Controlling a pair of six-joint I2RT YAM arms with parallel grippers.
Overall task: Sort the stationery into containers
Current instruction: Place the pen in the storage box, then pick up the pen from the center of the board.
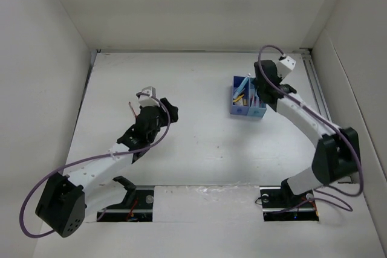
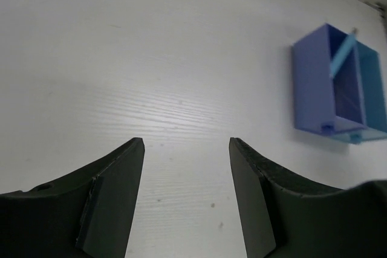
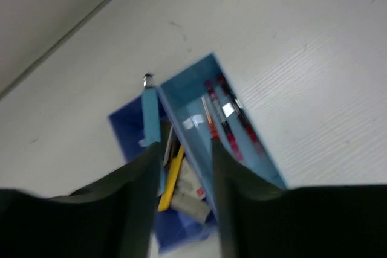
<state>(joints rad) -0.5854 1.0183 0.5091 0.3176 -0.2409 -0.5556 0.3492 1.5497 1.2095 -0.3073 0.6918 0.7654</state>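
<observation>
The right gripper point(image 3: 184, 146) is held directly over the box point(image 3: 188, 104), its jaws parted by a narrow gap with nothing pinched between them. Beneath the fingertips the box is seen from above: red-and-white pens point(image 3: 227, 116) are laid in the lighter compartment under the right finger, while a yellow piece point(image 3: 173, 173) and a beige block point(image 3: 192, 200) are seen in the darker compartment under the left finger. A blue pen point(image 3: 150, 113) is stood up in that darker side, just beyond the left fingertip and apparently free of it. The left gripper point(image 2: 186, 143) is spread wide and empty over bare table point(image 2: 151, 46), with the box well ahead of it and to its right. A loose reddish pen-like item can be made out on the table just left of the left gripper in the overhead view, so the sorting is judged to be still unfinished, with a drop into the box just completed. If so, the next move calls for the right gripper to be lifted straight up, so that the leaning pen is not caught and the box is not dragged.
</observation>
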